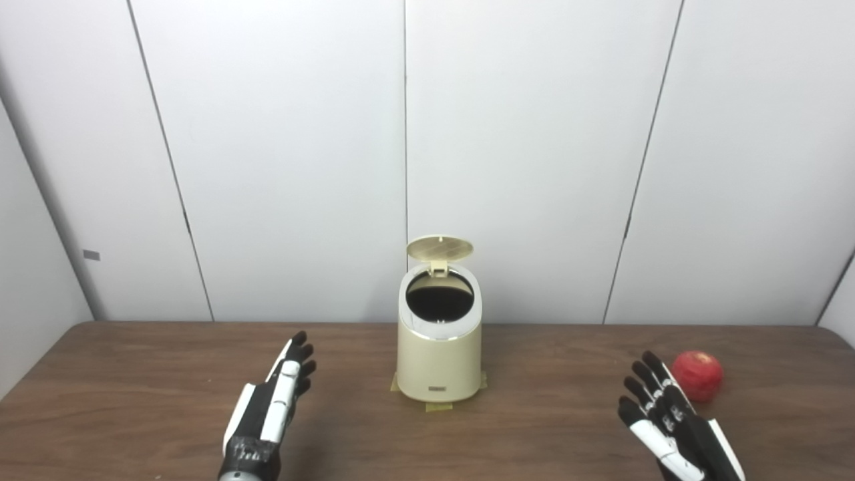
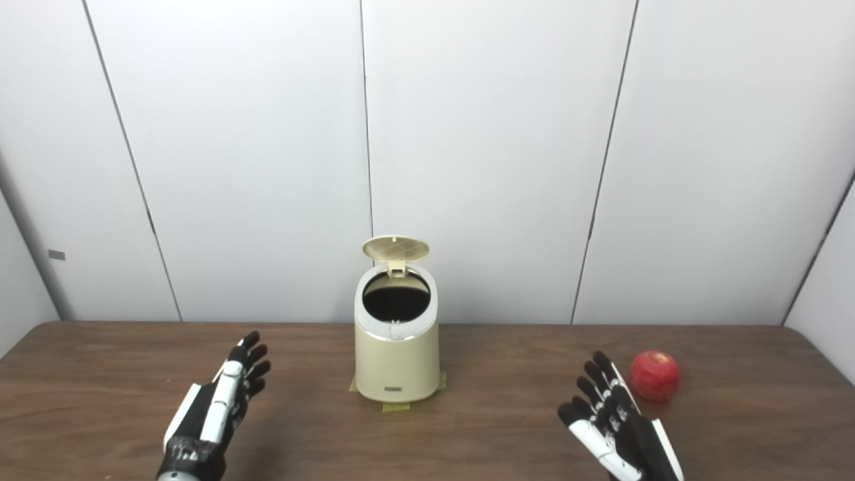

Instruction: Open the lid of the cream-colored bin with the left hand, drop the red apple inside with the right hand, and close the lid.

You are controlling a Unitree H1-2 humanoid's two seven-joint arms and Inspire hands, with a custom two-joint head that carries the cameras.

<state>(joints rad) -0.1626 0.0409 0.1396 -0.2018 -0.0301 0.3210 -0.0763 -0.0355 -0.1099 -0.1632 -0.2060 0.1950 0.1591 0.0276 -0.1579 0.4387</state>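
Observation:
A cream-colored bin [image 1: 439, 347] stands at the middle of the brown table [image 1: 133, 374], near the wall. Its round lid [image 1: 440, 248] is tipped up at the back, and the dark opening [image 1: 439, 298] shows. A red apple [image 1: 697, 375] rests on the table at the right. My left hand [image 1: 274, 401] lies open to the left of the bin, fingers stretched forward, holding nothing. My right hand [image 1: 668, 417] is open too, just left of and nearer than the apple, not touching it.
Yellow tape [image 1: 437, 405] marks the bin's base on the table. White wall panels [image 1: 534, 167] close off the back. The table's far edge runs just behind the bin.

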